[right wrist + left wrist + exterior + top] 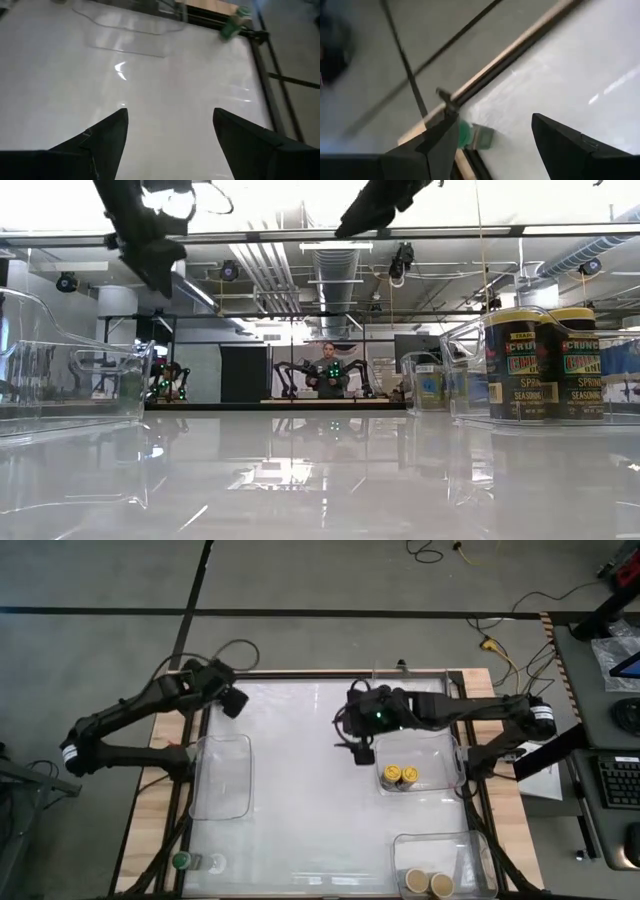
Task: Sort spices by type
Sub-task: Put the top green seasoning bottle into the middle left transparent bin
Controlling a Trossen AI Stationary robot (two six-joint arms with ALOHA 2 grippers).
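R gripper [364, 753] hangs above the white tabletop [320, 790], just beside the bin w/ the yellow-lid jars [400, 775], on the side toward table centre. Fingers spread, nothing between them, bare white surface below in the wrist view. L gripper [234, 703] is up over the far-left part of the table, well apart from that bin, also spread and empty.

Jars rel. to the yellow-lid bin [440, 755]:
- 2 yellow-lid jars upright inside it, touching side by side. Low view shows dark labels w/ yellow lettering [545, 365].
- 2 tan-lid jars [428, 883] in a second clear bin [470, 845], nearer the front edge on the same side, side by side.
- 1 green-lid jar [182, 862] at the front-left corner, far diagonal from the bin, outside any bin. Something clear just beside it, can't tell what.
- empty clear bin [222, 775] across the table on the left.

Surface: glossy white sheet on a wood-edged table w/ dark frame, strong reflections of the ceiling lights. Floor is grey w/ dark tape lines. Cables [500, 645] run on the floor past the far-right corner.

Room in low view: open lab, exposed ducts [335, 275] and strip lights overhead, another arm rig w/ a seated person [328, 370] in the background.
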